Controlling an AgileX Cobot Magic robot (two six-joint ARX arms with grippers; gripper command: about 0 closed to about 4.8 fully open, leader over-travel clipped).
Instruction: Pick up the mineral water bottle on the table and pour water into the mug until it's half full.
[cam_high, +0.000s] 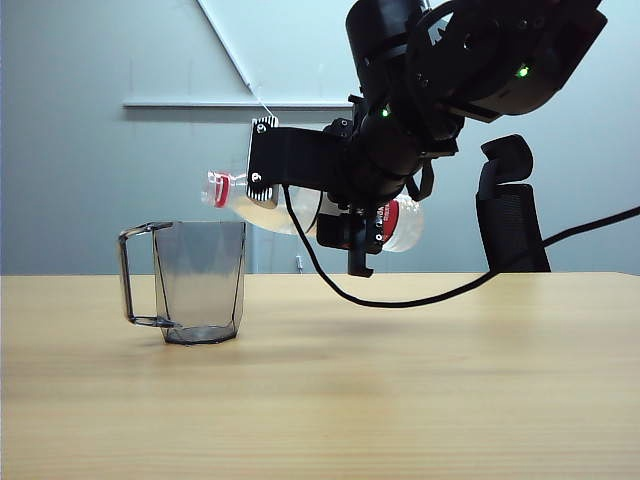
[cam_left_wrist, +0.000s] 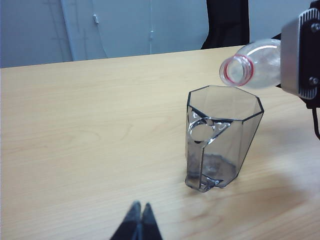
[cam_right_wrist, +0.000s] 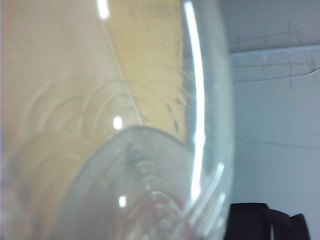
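From the exterior view, the right gripper (cam_high: 355, 225) has its jaws clamped on the mineral water bottle (cam_high: 262, 206), lying near-level, mouth toward nine o'clock above the mug (cam_high: 198, 281) on the worktop (cam_high: 420, 380). In the left wrist view, the left gripper (cam_left_wrist: 139, 222) has its jaws together, between seven and eight o'clock of the mug. In the right wrist view, the bottle wall fills most of the frame.

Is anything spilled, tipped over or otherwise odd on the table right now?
Nothing stands out. The mug stands upright on the table, with no spill visible. The right gripper holds the uncapped mineral water bottle tilted, mouth above the mug's rim. The left gripper sits shut, apart.
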